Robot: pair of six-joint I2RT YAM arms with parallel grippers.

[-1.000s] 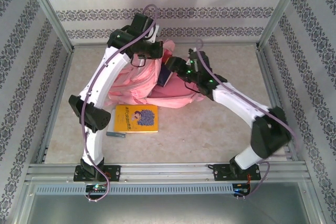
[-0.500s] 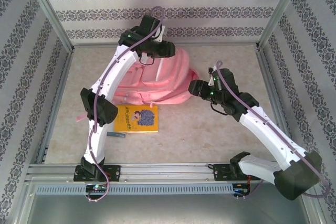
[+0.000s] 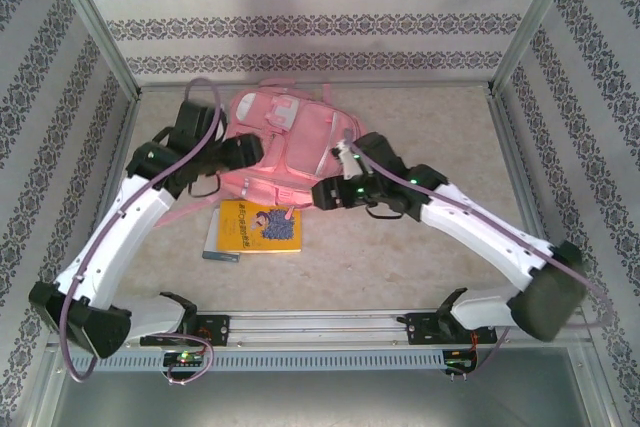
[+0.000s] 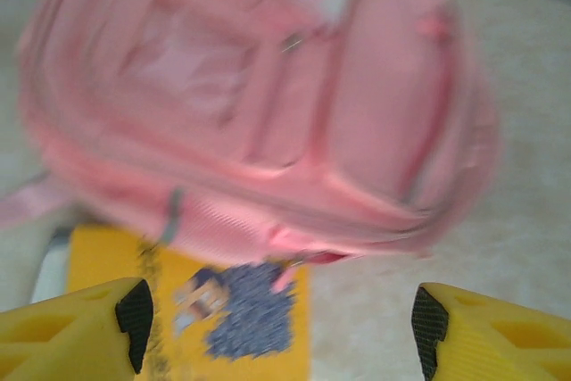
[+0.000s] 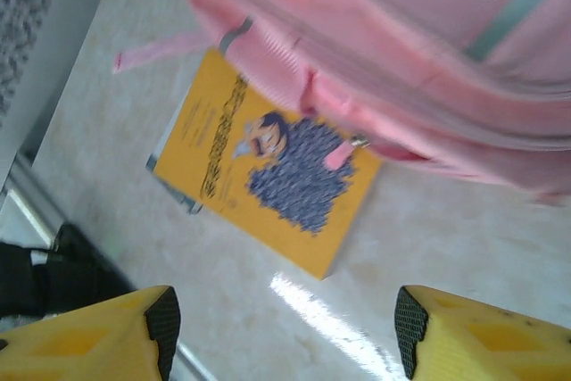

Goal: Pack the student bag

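The pink backpack (image 3: 290,137) lay flat at the far middle of the worktop (image 3: 430,137), pockets facing up. A yellow book (image 3: 260,226) lay at its near edge, possibly tucked slightly under the blurred fabric. The left hand (image 4: 281,318) and the right hand (image 5: 287,323) both hung spread and empty, near the bag.

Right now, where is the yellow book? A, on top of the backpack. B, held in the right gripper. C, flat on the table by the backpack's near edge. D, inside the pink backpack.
C: the yellow book lies flat on the table, right at the near edge of the student bag.
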